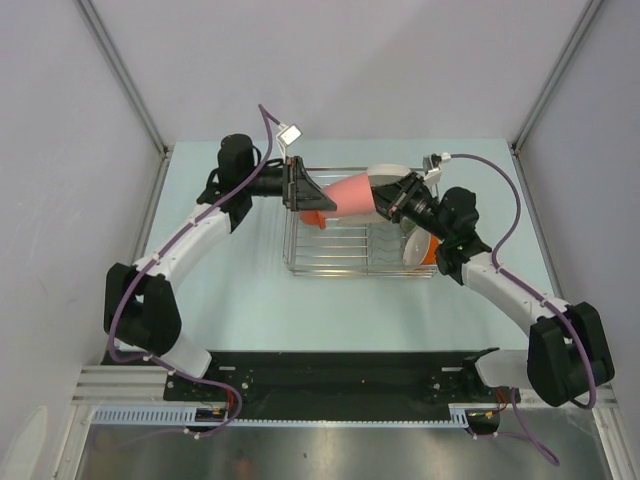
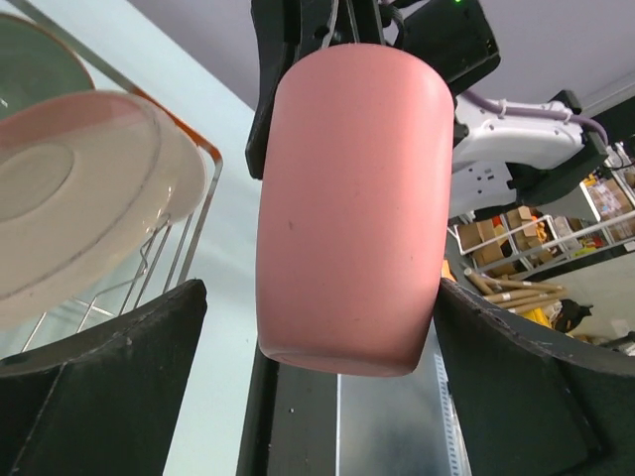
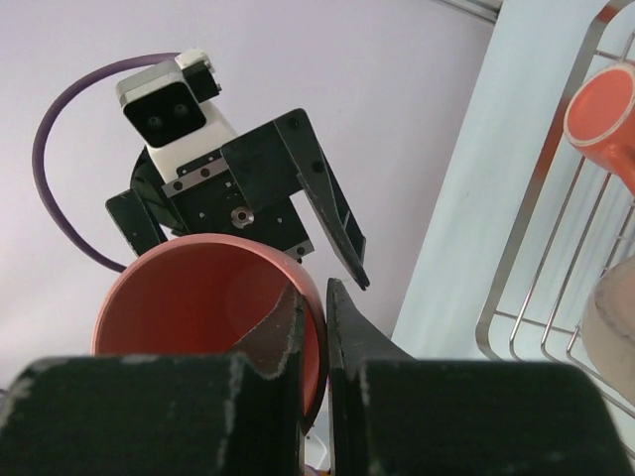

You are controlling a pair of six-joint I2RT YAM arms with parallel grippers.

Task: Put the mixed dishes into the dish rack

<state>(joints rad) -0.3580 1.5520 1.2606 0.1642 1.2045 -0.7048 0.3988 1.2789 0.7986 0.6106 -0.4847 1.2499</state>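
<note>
The pink tumbler (image 1: 350, 195) hangs on its side above the dish rack (image 1: 340, 268). My right gripper (image 1: 388, 203) is shut on its rim, with one finger inside the mouth and one outside, as the right wrist view shows (image 3: 315, 290). My left gripper (image 1: 312, 195) is open and straddles the tumbler's base (image 2: 352, 208). There is a gap at its left finger (image 2: 119, 377), and its right finger (image 2: 526, 367) is close to the wall. Plates (image 2: 69, 188) stand upright in the rack. An orange cup (image 1: 312, 218) lies in the rack's left part.
A pale green bowl (image 2: 30, 59) sits behind the plates. A white bowl with an orange outside is at the rack's right end. The rack's wire rim (image 3: 516, 248) runs below the tumbler. Grey walls close in the table on three sides.
</note>
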